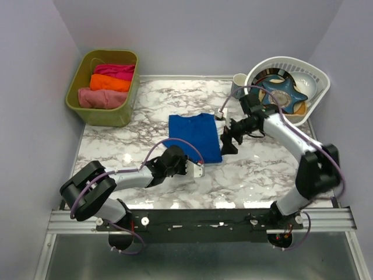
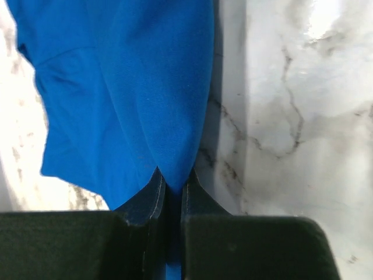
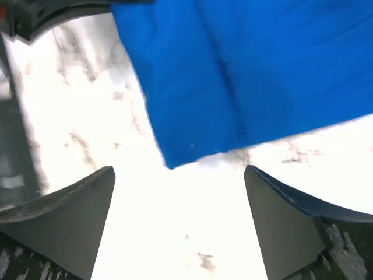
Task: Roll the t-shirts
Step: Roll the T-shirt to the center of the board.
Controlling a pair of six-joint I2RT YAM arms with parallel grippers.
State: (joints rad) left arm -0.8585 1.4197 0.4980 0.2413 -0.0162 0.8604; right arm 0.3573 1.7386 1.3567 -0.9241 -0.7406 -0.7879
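Observation:
A royal-blue t-shirt point(image 1: 195, 134) lies folded into a rectangle in the middle of the marble table; no chest print shows. My left gripper point(image 1: 178, 158) is at its near-left edge and is shut on a pinch of the blue cloth point(image 2: 145, 87), which runs between the jaws point(image 2: 173, 178). My right gripper point(image 1: 228, 140) is open and empty, hovering beside the shirt's right edge. In the right wrist view a corner of the shirt point(image 3: 250, 76) lies just ahead of the wide-open gripper point(image 3: 179, 169). Dusty-pink point(image 1: 102, 98), orange point(image 1: 109, 83) and magenta point(image 1: 115, 71) rolls lie in a bin.
The olive-green bin point(image 1: 87, 114) with the rolls stands at the back left. A white basket point(image 1: 322, 74) with dishes stands at the back right, with a grey cup point(image 1: 239, 79) beside it. Bare marble shows in front of the shirt and to its right.

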